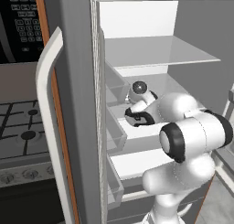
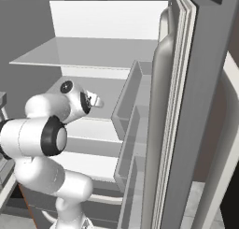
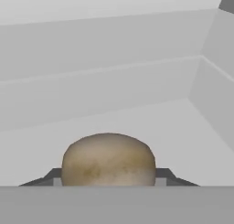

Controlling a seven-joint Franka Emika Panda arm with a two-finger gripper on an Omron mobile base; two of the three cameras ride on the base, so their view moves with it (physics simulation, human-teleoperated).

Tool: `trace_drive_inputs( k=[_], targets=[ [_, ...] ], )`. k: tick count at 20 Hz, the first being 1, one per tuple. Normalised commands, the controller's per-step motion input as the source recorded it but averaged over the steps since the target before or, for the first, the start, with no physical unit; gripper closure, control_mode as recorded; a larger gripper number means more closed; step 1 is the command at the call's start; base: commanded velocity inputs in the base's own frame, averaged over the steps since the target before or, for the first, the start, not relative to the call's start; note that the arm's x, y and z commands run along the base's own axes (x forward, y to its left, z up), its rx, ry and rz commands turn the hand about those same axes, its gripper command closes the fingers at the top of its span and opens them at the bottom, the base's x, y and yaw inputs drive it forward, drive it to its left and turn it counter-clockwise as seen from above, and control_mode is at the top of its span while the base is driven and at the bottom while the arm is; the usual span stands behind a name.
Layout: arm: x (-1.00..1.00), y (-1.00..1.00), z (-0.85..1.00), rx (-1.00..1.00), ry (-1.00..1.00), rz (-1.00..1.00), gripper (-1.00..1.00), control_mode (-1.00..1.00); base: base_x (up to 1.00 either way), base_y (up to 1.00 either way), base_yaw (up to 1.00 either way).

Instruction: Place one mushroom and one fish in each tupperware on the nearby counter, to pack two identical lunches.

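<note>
In the hand view a tan mushroom (image 3: pixel 108 160) sits squarely between the two dark fingertips (image 3: pixel 167 175), which press against its left and right sides, so the gripper (image 3: pixel 108 178) stands partly closed and has the mushroom in its grasp. Behind it lies a pale grey fridge shelf (image 3: pixel 183 122) (its back and side walls meet at the upper right). In the left base view the white arm (image 1: pixel 192 136) reaches into the open fridge (image 1: pixel 160 49), past the door (image 1: pixel 75 104) and its bins. The stovetop (image 1: pixel 23 127) lies left of the door.
</note>
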Motion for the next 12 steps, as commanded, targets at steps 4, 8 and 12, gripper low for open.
trace_drive_inputs(
  k=[4, 8, 12],
  targets=[
    [-1.00, -0.57, 0.52, 0.09, 0.04, 0.00, 1.00, -1.00, 0.00, 0.00, 0.00],
    [-0.85, -0.41, 0.99, 0.07, 0.19, 0.00, 1.00, -1.00, 0.00, 0.00, 0.00],
    [-0.73, -0.15, 1.00, 0.01, 0.35, 0.00, 1.00, -1.00, 0.00, 0.00, 0.00]
  ],
)
